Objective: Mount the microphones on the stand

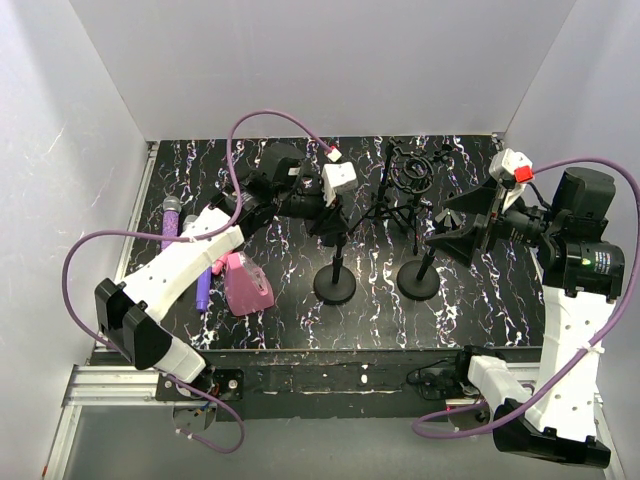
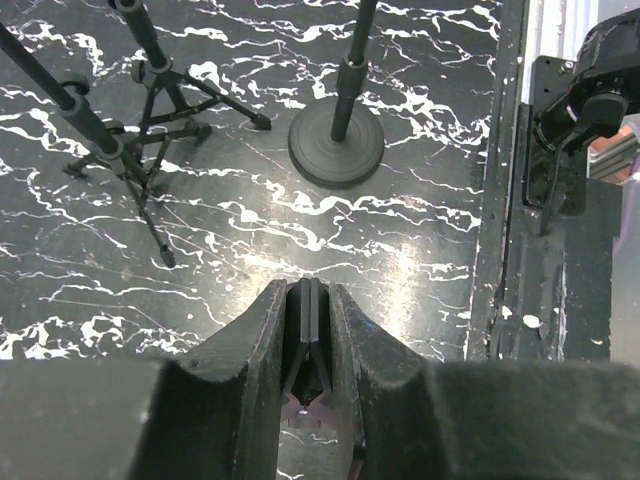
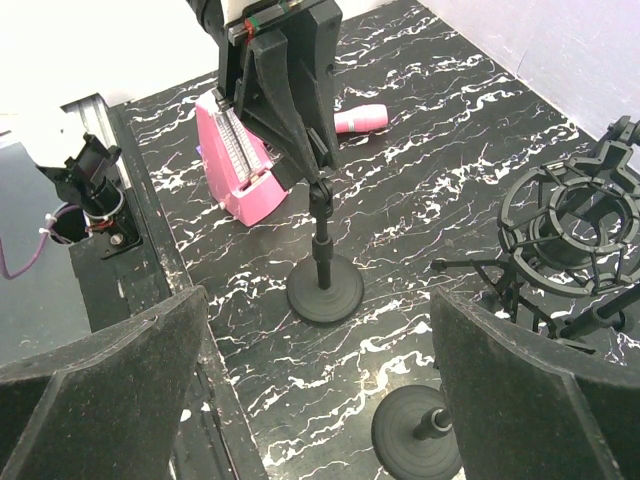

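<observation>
Black marbled table [image 1: 300, 322], left gripper [image 2: 308, 300] clamped on stand clip [image 2: 306, 350], right gripper [image 1: 443, 226] spread wide

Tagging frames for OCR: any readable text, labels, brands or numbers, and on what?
No text reads in any view.
Right arm, black housing: small pale marking, too small to read.
Pink block: fine ridged lines along one face, no legible characters.
</observation>
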